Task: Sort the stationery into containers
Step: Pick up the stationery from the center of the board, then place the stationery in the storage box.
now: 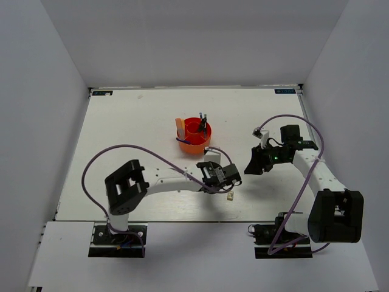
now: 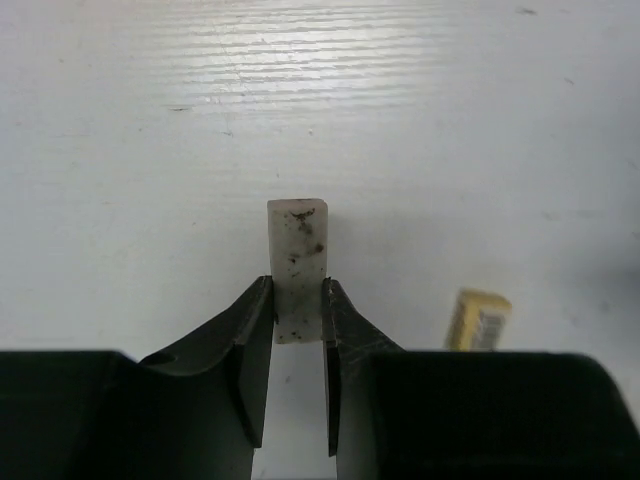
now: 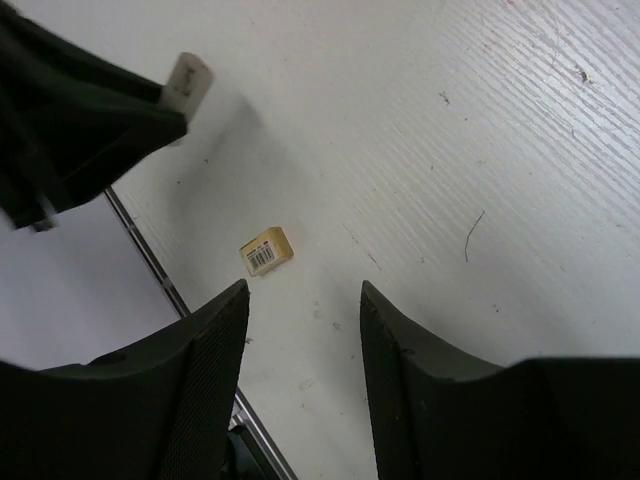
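My left gripper (image 2: 297, 292) is shut on a whitish eraser block (image 2: 297, 245) with dark specks and holds it just above the table; the block sticks out past the fingertips. In the top view this gripper (image 1: 236, 177) is right of and nearer than the orange tub (image 1: 196, 143). A tiny beige cube (image 1: 230, 196) with a barcode label lies on the table just beside it, and shows in both wrist views (image 2: 478, 320) (image 3: 266, 250). My right gripper (image 3: 300, 305) is open and empty above the table; in the top view (image 1: 251, 165) it is right of the left gripper. Black-handled scissors (image 1: 202, 123) stand in the tub.
The tub also holds a pale orange upright piece (image 1: 180, 129) and a dark pen. The left gripper with the eraser (image 3: 187, 82) shows at the top left of the right wrist view. The table's near edge rail (image 3: 170, 290) runs close to the cube.
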Motion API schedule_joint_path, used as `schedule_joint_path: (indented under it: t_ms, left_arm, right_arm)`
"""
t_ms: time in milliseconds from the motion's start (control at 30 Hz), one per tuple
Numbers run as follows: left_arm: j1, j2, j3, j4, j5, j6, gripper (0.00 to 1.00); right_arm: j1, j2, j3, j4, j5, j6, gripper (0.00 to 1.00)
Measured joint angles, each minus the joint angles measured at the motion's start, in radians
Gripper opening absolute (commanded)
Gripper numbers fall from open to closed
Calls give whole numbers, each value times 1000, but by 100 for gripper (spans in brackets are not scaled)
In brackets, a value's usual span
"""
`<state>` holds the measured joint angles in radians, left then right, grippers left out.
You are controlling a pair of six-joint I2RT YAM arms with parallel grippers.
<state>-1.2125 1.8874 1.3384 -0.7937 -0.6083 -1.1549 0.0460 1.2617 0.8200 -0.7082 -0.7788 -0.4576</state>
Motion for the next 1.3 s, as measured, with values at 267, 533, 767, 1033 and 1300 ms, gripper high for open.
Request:
schedule_joint_path:
  t_ms: [267, 533, 767, 1033, 1300]
  left_arm:
    - [2, -281, 23, -47, -29, 253, 0]
    - [424, -323, 200, -52, 254, 583, 0]
    - [628, -101, 489, -39, 450, 782, 0]
    - [651, 93, 555, 9, 572, 906, 0]
    - [679, 215, 705, 5, 599, 1057, 0]
  right_arm:
    - [-7, -6, 0, -4, -11, -8, 42]
    - [-10, 5, 8, -51, -48, -48, 0]
    - [-11, 55, 29, -85, -63, -73, 0]
    - [-12, 82, 29, -92, -62, -74, 0]
    - [-21, 104, 29, -101, -62, -77, 0]
